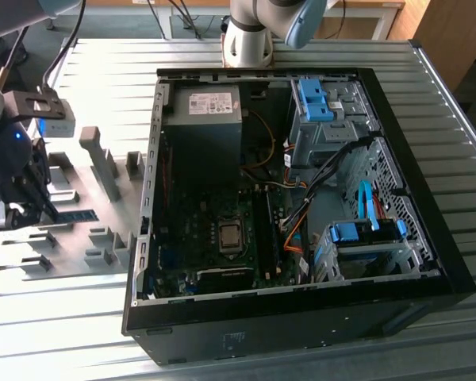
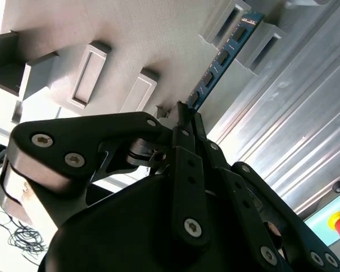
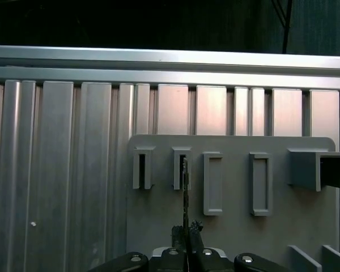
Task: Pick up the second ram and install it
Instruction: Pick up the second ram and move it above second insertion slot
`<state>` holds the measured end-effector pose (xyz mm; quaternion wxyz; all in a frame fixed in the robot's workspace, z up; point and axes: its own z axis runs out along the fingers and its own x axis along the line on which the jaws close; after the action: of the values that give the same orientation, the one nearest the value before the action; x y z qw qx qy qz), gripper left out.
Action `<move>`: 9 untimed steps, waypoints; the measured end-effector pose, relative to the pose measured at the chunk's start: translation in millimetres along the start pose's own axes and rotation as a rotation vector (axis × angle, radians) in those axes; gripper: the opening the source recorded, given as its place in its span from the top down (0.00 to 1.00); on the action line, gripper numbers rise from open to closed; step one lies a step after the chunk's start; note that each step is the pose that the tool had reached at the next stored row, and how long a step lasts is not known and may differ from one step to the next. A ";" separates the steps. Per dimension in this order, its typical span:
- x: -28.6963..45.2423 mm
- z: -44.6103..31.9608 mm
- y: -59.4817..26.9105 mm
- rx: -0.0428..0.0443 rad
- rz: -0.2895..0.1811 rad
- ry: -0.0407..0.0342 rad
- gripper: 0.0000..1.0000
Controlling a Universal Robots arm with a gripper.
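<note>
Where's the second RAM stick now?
The slim blue circuit-board RAM stick is at the exterior view's left, over the grey slotted holder plate beside the black computer case, one end in the pincer.

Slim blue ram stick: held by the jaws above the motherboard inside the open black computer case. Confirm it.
No. The jaws hold the slim blue ram stick above the grey slotted holder plate outside the black computer case; see the exterior view.
</note>
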<state>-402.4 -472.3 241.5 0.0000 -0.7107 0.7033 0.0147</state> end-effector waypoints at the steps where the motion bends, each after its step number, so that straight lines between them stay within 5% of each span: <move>1: 0.0 -0.3 0.0 0.0000 0.000 0.0000 0.86; 9: -0.1 -4.6 0.1 0.0001 0.000 -0.0001 0.86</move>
<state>-402.4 -472.3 246.1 0.0001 -0.7107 0.7033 0.0147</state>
